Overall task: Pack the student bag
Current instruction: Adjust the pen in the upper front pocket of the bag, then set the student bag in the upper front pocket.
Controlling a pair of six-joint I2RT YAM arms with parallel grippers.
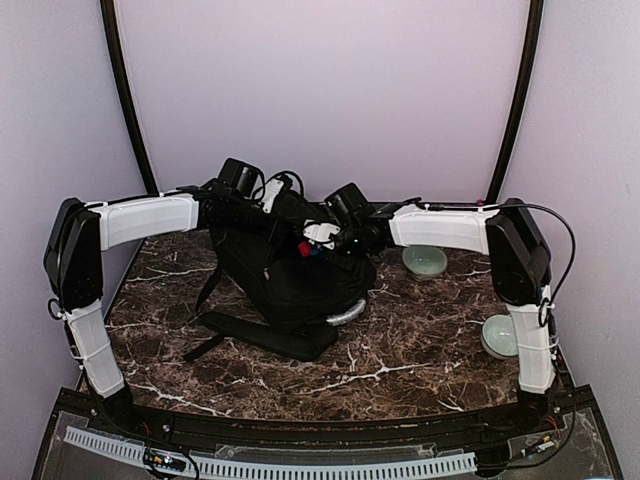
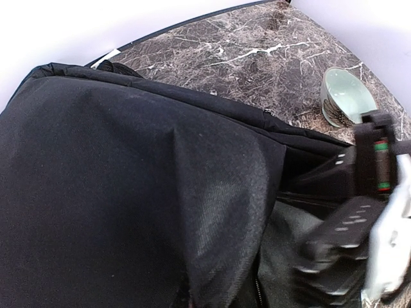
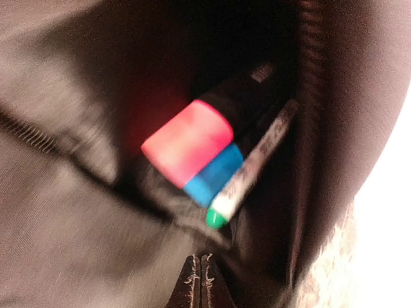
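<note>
- Although the arms and the bag cover much of it, the dark marble table [image 1: 400,350] shows white veining on its bare near half.
- The student bag [image 1: 285,285] lies slumped near the middle of the table, toward the back. Its black straps [image 1: 255,335] are spread on the marble on its near side, and a strip of grey-white trim [image 1: 345,315] shows at its lower right.
- The left arm [image 1: 150,220] reaches in from the left to the bag's upper left. The right arm [image 1: 445,228] comes from the right to the bag's top.
- Two pale green bowls stand to the right of the bag. One bowl [image 1: 425,262] is just beyond the right arm, and the other bowl [image 1: 497,335] is by the table's right edge.
- The left gripper [image 1: 245,205] is pressed together over the bag. Its fingers are hidden. Black fabric rises in a ridge toward it, but whether it pinches that fabric cannot be told.
- The right gripper [image 3: 200,276] has its tips pressed together with nothing between them, at the mouth of a dark pocket of the bag.
- Three markers lie side by side in that pocket, blurred: a pink-capped marker [image 3: 187,142], a blue-capped marker [image 3: 215,174] and a slim green-tipped pen [image 3: 218,218].
</note>
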